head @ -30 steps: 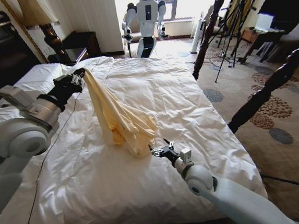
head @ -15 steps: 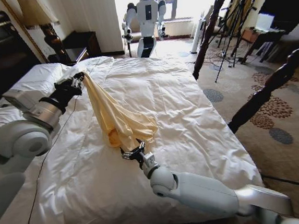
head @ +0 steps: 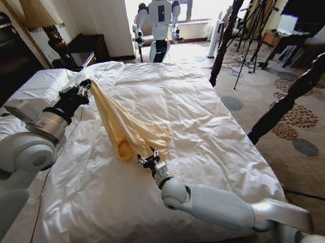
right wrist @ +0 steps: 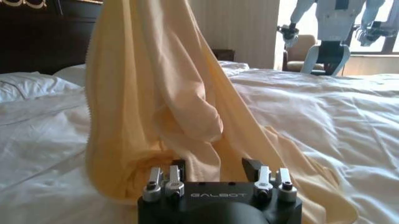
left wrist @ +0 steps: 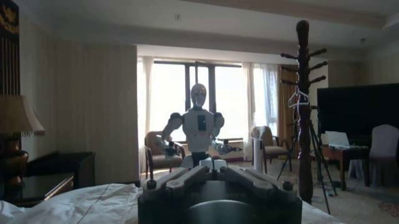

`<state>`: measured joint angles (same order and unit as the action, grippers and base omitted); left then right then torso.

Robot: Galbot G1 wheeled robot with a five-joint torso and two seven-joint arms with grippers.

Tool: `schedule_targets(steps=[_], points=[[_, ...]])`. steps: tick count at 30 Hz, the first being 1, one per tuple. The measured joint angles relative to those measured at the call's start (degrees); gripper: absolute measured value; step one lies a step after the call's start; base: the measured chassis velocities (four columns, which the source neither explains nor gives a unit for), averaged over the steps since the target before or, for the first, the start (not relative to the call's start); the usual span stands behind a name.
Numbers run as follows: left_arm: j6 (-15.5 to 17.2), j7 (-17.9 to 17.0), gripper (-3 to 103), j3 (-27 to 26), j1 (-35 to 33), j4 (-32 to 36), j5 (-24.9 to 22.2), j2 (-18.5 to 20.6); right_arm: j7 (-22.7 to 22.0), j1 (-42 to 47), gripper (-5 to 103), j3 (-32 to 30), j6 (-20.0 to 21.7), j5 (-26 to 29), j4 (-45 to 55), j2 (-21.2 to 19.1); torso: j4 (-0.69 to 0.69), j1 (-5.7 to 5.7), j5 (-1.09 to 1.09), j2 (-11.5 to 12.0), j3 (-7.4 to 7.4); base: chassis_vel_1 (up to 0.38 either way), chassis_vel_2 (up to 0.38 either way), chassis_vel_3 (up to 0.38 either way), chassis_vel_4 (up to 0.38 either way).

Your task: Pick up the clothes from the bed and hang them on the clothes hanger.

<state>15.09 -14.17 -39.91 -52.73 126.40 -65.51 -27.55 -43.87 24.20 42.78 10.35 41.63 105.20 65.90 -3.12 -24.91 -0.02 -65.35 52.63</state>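
The clothes, a pale yellow shirt [head: 130, 133], hang in a long drape from my left gripper [head: 83, 88], which is shut on the top end above the bed [head: 207, 112]. The lower folds rest on the white duvet. My right gripper [head: 148, 158] sits low on the duvet at that lower end. In the right wrist view its fingers [right wrist: 249, 167] stand open with the shirt [right wrist: 156, 93] bunched between them. The left gripper [left wrist: 212, 162] points toward the window. What looks like a thin clothes hanger [left wrist: 298, 99] hangs on a tall wooden coat stand [left wrist: 303, 130].
Another white robot [head: 159, 16] stands by the window beyond the bed's far side. Dark wooden posts [head: 296, 90] and black tripods [head: 256, 16] stand over patterned carpet on the right. White pillows [head: 40, 86], a lamp and a nightstand [head: 85, 48] are at the left.
My right arm has swung left across the duvet, bringing its gripper from beside the shirt's lower end up against its folds. The left gripper, still holding the shirt, has barely shifted.
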Motion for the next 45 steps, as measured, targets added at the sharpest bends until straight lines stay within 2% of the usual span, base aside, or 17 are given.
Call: schedule_targets(steps=[3,9,12,13,15,22,26,28,29,31,32,33,36,37,41,43,45], points=[[-0.21,0.04,0,-0.21,-0.33,0.1,0.28,-0.31,0.33,-2.75,41,-0.93,-0.1,0.15,-0.86,-0.24,0.01,0.0,0.0,0.0,0.0,0.0,0.0,0.0,0.0],[-0.26,-0.12,0,-0.78,-0.8,0.94,0.33,-0.82,0.34,-7.77,25,-2.92,-0.13,1.85,-2.84,-0.45,0.01,0.0,0.0,0.0,0.0,0.0,0.0,0.0,0.0],[-0.36,-0.22,0,-1.38,-1.54,1.53,0.34,-0.92,0.41,-10.38,9,-4.36,-0.1,3.34,-3.92,-0.99,0.01,0.0,0.0,0.0,0.0,0.0,0.0,0.0,0.0],[-0.36,-0.22,0,-1.38,-1.54,1.53,0.34,-0.92,0.41,-10.38,9,-4.36,-0.1,3.34,-3.92,-0.99,0.01,0.0,0.0,0.0,0.0,0.0,0.0,0.0,0.0],[-0.43,-0.41,0,-1.73,-1.91,1.82,0.34,-0.91,0.43,-11.61,-1,-5.16,-0.07,4.15,-4.26,-1.27,0.01,0.0,0.0,0.0,0.0,0.0,0.0,0.0,0.0],[-0.75,-2.45,0,-2.69,-2.28,2.98,0.09,-0.98,0.94,-16.37,-2,-7.46,0.04,6.76,-5.48,-1.53,0.0,0.0,0.01,0.0,0.0,0.0,0.0,0.0,0.0],[-0.81,-3.32,0,-4.33,-3.36,4.24,-0.1,-0.99,3.21,-22.44,-2,-9.25,0.2,9.11,-7.44,-1.69,0.01,0.0,0.0,0.0,0.0,0.0,0.0,0.0,0.0],[-0.81,-3.98,0,-5.85,-4.5,5.56,-0.45,-1.1,7.77,-28.52,-2,-11.01,0.2,10.2,-10.62,-1.65,0.01,0.0,-0.01,0.0,0.0,0.0,0.0,0.0,0.0],[-0.81,-3.98,0,-5.85,-4.5,5.56,-0.45,-1.1,7.77,-28.52,-2,-11.01,0.2,10.2,-10.62,-1.65,0.01,0.0,-0.01,0.0,0.0,0.0,0.0,0.0,0.0],[-0.69,-4.74,0,-6.9,-5.52,7.12,-1.0,-1.35,14.48,-32.9,-2,-12.55,-0.07,10.58,-14.9,-1.36,0.01,0.0,-0.01,0.0,0.0,0.0,0.0,0.0,0.0],[-0.69,-4.74,0,-6.9,-5.52,7.12,-1.0,-1.35,14.48,-32.9,-2,-12.55,-0.07,10.58,-14.9,-1.36,0.01,0.0,-0.01,0.0,0.0,0.0,0.0,0.0,0.0],[-0.5,-4.99,0,-7.42,-6.26,8.08,-1.12,-1.58,17.55,-34.74,-1,-12.77,0.01,10.74,-17.28,-1.17,0.01,0.0,-0.01,0.0,-0.01,0.0,0.0,0.0,0.0],[0.1,-5.36,0,-7.85,-8.89,9.83,-0.96,-2.27,20.49,-36.04,-3,-12.14,6.61,14.65,-20.98,-1.21,0.02,0.0,-0.01,0.0,0.0,0.0,0.0,0.0,0.0],[0.1,-5.36,0,-7.85,-8.89,9.83,-0.96,-2.27,20.49,-36.04,-3,-12.14,6.61,14.65,-20.98,-1.21,0.02,0.0,-0.01,0.0,0.0,0.0,0.0,0.0,0.0],[0.27,-5.49,0,-7.32,-11.41,10.05,0.1,-2.85,12.76,-30.4,3,-12.53,15.08,21.56,-24.44,-1.45,0.03,0.0,0.03,0.01,0.0,0.0,0.0,0.0,0.0],[0.28,-5.49,0,-7.28,-11.67,9.98,0.2,-2.91,12.84,-29.2,6,-13.04,16.91,22.27,-25.31,-2.15,0.04,0.0,0.03,0.01,0.0,0.0,0.0,0.0,0.0],[0.29,-5.48,0,-7.26,-11.82,9.61,0.33,-2.96,15.98,-27.34,14,-13.79,19.43,22.68,-25.96,-4.57,-0.01,0.0,0.02,0.01,0.0,0.0,0.0,0.0,0.0]])
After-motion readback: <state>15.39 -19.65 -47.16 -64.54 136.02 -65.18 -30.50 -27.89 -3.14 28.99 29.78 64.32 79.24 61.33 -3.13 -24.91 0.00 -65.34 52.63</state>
